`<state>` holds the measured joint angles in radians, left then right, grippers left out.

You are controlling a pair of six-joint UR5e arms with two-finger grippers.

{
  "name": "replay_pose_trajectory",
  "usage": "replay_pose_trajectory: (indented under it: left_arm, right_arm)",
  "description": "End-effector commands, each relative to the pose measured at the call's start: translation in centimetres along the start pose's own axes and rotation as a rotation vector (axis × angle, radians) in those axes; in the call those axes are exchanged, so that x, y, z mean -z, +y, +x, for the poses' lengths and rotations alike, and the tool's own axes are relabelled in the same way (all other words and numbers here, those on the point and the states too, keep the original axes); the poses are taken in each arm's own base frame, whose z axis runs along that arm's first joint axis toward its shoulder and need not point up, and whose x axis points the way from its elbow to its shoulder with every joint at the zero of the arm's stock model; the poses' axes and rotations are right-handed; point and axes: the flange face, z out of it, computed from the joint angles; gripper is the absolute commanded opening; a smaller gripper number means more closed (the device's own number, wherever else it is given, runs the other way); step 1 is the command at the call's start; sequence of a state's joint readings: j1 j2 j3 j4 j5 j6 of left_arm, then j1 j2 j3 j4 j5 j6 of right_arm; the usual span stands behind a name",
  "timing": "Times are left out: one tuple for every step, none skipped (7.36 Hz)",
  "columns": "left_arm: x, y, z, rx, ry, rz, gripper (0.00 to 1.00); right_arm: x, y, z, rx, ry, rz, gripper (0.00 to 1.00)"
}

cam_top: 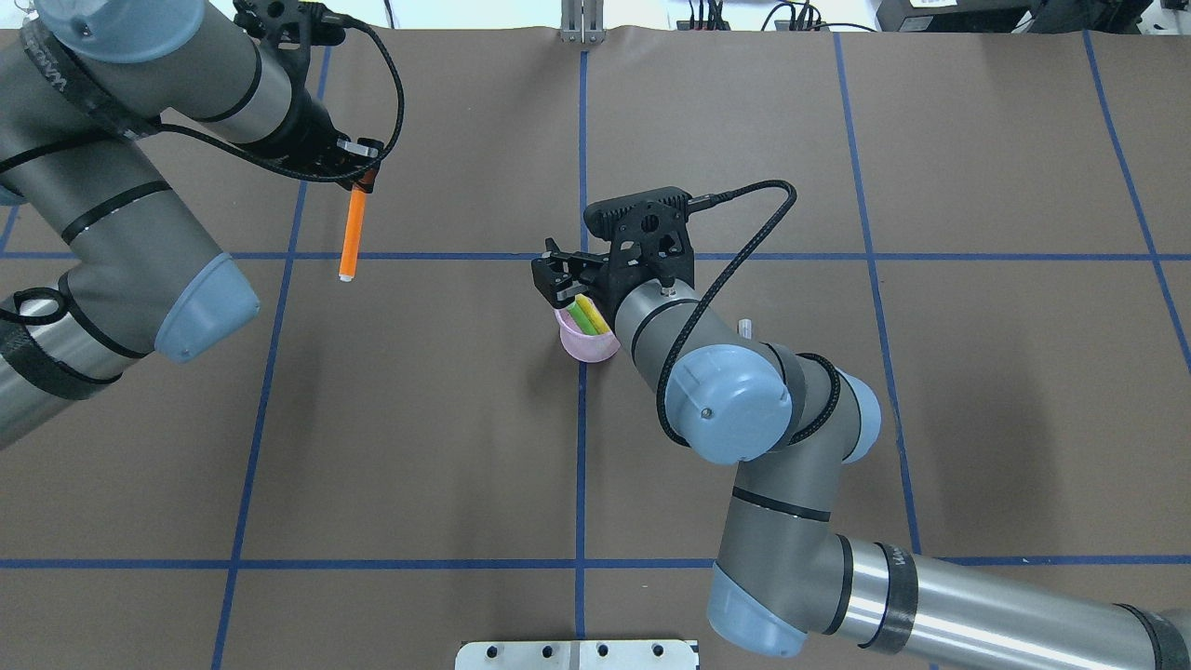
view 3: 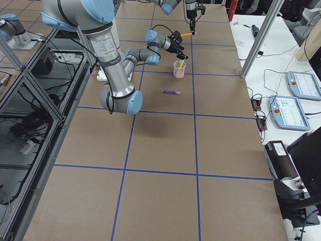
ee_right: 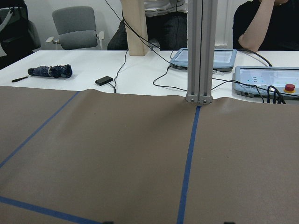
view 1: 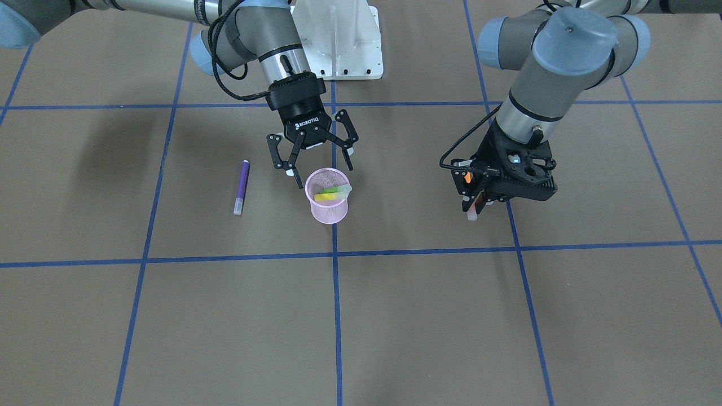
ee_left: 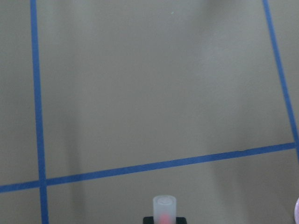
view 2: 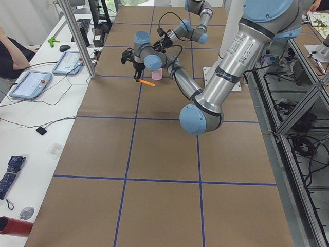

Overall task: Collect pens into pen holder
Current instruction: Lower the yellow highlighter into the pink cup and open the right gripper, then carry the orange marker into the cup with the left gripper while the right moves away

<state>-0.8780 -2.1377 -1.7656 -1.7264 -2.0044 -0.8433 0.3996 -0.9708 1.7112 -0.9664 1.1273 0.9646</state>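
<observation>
The pink mesh pen holder point(view 1: 327, 204) stands near the table's middle, with the green pen point(view 1: 338, 189) and the yellow pen point(view 1: 326, 197) leaning inside it. My right gripper point(view 1: 321, 168) is open and empty, just above and behind the holder's rim. The purple pen point(view 1: 241, 186) lies flat on the table beside the holder, on my right. My left gripper point(view 1: 472, 194) is shut on the orange pen point(cam_top: 354, 228) and holds it above the table, far to the holder's left. The orange pen's pale cap point(ee_left: 165, 207) points up in the left wrist view.
Brown paper with blue tape lines point(view 1: 335, 254) covers the table. The white robot base plate point(view 1: 338, 39) sits at my edge. In the right wrist view an aluminium post point(ee_right: 200, 51), tablets and seated people are beyond the far edge.
</observation>
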Motion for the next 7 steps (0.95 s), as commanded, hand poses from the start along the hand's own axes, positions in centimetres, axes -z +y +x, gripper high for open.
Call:
replay_pose_trajectory:
  left_arm:
    - [3.4, -0.9, 2.8, -0.054, 0.057, 0.114, 0.00]
    - [4.6, -1.0, 3.6, -0.081, 0.095, 0.176, 0.00]
    - [5.3, -1.3, 4.2, -0.107, 0.125, 0.277, 0.00]
    - [5.2, -0.6, 5.3, -0.128, 0.161, 0.323, 0.00]
    - [4.3, 0.4, 7.0, -0.141, 0.181, 0.319, 0.00]
    - [3.6, 2.0, 9.5, -0.129, 0.197, 0.398, 0.00]
    - [2.2, 4.6, 12.2, -0.066, 0.241, 0.470, 0.00]
  right_arm:
    - [-0.1, -3.0, 6.3, -0.020, -0.061, -0.157, 1.00]
    - [-0.4, -4.5, 11.4, -0.031, -0.067, -0.251, 1.00]
    - [-0.4, -6.4, 16.4, -0.017, -0.102, -0.359, 1.00]
    - [-0.5, -6.3, 17.0, 0.010, -0.114, -0.384, 1.00]
    - [-1.4, -5.3, 17.7, 0.005, -0.107, -0.419, 1.00]
    - [-2.0, -4.4, 17.9, -0.001, -0.106, -0.468, 1.00]
    - [-2.2, -4.2, 18.3, 0.000, -0.100, -0.472, 1.00]
